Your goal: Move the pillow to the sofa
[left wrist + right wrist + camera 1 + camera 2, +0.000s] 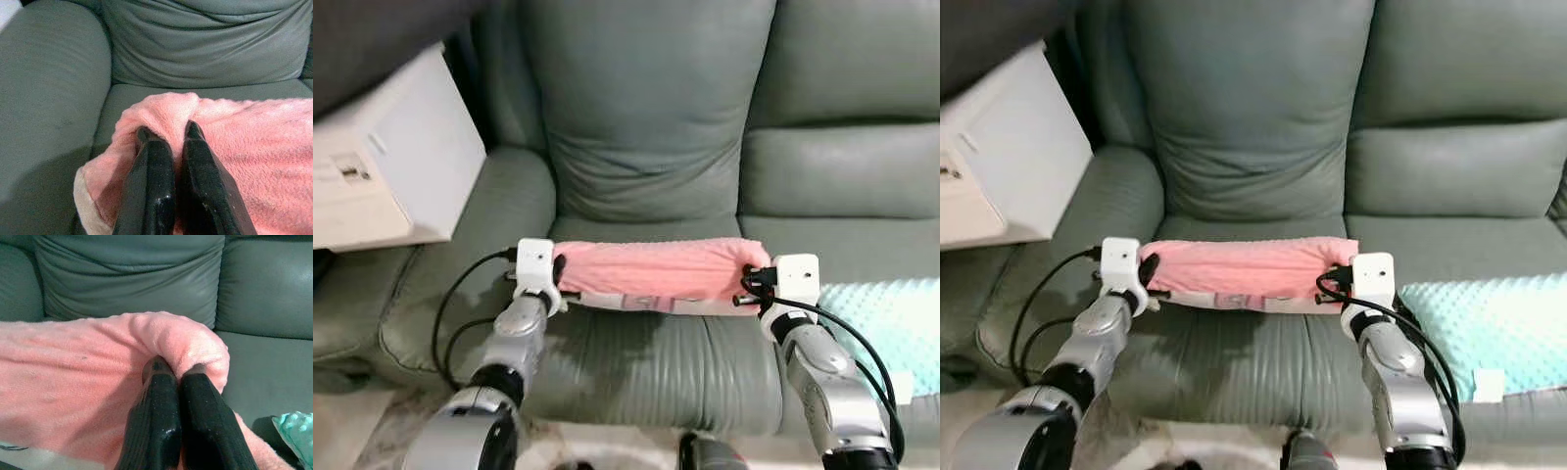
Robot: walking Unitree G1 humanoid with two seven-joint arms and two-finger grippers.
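Note:
A pink fuzzy pillow (656, 270) with a white printed underside hangs stretched between my two arms, just above the front of the green sofa's seat cushion (646, 352). My left gripper (168, 131) is shut on the pillow's left end, its black fingers pinching a fold of pink fabric. My right gripper (177, 367) is shut on the right end in the same way. In the eye views the black fingers show beside the white wrist blocks (535, 262).
The sofa backrest (651, 108) rises behind the pillow and a padded armrest (499, 206) lies at left. A white box (386, 157) stands over that armrest. A mint dotted pillow (891, 323) lies on the right seat.

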